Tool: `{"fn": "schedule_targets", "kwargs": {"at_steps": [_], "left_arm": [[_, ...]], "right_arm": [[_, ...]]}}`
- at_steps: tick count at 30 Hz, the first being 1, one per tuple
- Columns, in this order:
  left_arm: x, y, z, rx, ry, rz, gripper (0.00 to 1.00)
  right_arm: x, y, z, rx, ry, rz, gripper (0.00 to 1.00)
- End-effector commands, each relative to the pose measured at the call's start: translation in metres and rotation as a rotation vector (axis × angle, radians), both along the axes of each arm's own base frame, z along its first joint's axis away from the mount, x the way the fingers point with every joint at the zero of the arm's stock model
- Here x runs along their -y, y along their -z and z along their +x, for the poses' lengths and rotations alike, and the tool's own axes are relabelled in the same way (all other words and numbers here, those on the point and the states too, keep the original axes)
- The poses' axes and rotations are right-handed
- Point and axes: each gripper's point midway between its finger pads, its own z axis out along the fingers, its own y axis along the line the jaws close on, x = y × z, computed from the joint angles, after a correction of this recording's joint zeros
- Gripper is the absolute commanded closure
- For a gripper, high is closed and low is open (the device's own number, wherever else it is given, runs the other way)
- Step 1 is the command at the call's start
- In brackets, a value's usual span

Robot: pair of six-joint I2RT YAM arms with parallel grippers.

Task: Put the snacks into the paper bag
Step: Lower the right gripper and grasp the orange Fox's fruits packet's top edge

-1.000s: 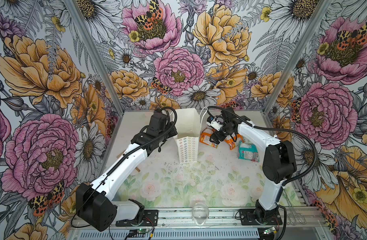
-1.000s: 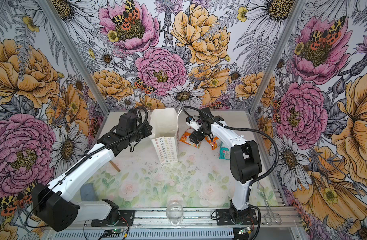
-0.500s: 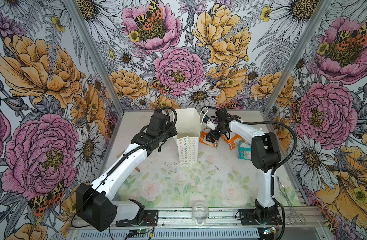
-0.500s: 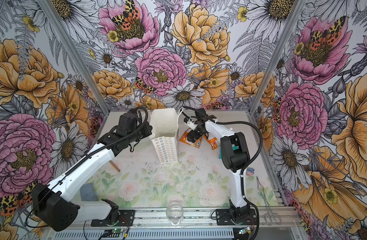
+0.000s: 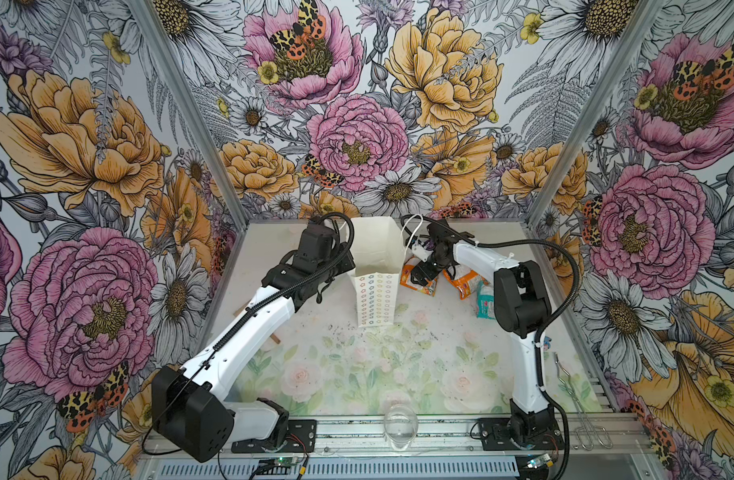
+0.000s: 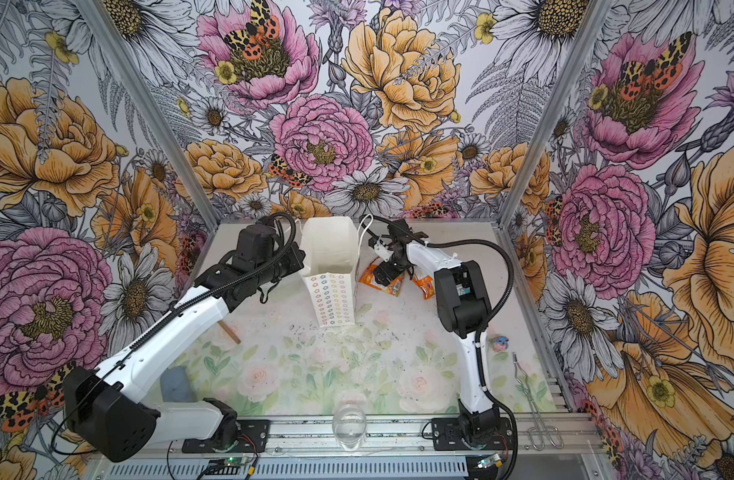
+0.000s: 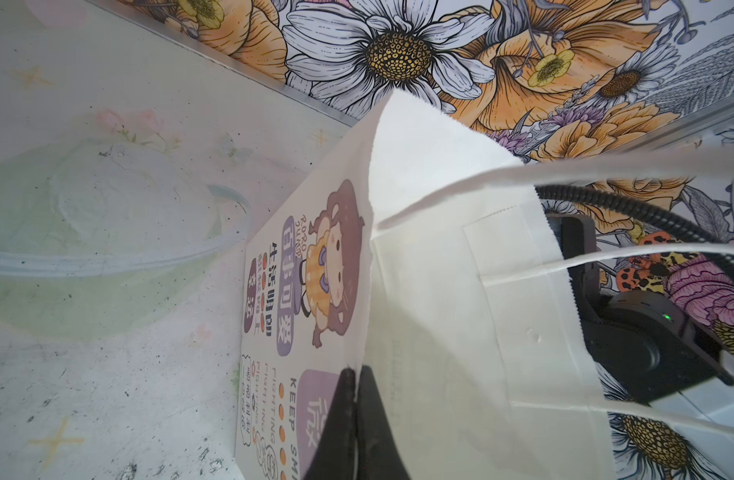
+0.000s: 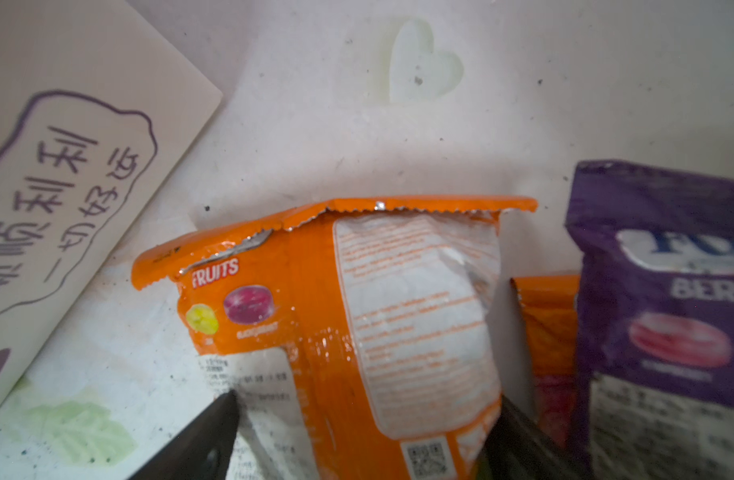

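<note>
Right gripper (image 8: 367, 401), spread astride the orange packet (image 8: 336, 311) on the table (image 8: 523, 104) just beside the bag (image 5: 375, 295), may skid off its slick crinkled film or snag the purple packet (image 8: 668, 311) beside one finger; left gripper (image 7: 357, 370) pinches the bag rim; table is scuffed and speckled, floral walls (image 5: 357, 145) close behind.

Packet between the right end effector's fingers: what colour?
The packet is orange with a white text panel; shows best in the right wrist view.

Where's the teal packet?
In a top view the teal packet lies right of the paper bag, beside an orange packet, partly hidden by the right arm's elbow.
</note>
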Motion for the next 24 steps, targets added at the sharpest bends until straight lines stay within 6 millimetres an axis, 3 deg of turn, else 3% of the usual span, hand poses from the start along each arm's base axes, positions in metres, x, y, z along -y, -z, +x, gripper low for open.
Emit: {"fn": "schedule_targets", "kwargs": {"at_steps": [1, 13, 18, 24], "left_arm": [[0.001, -0.022, 0.007, 0.058, 0.008, -0.025, 1.0], [0.001, -0.021, 0.007, 0.055, 0.008, -0.024, 1.0], [0.002, -0.021, 0.006, 0.056, 0.01, -0.025, 1.0], [0.001, -0.021, 0.004, 0.057, 0.008, -0.028, 1.0]], "right_arm": [[-0.002, 0.012, -0.009, -0.058, 0.006, -0.01, 0.1], [0.018, 0.042, -0.034, -0.168, 0.029, -0.174, 0.26], [0.02, 0.039, -0.038, -0.179, 0.057, -0.174, 0.38], [0.013, 0.017, -0.042, -0.181, 0.097, -0.105, 0.52]]}}
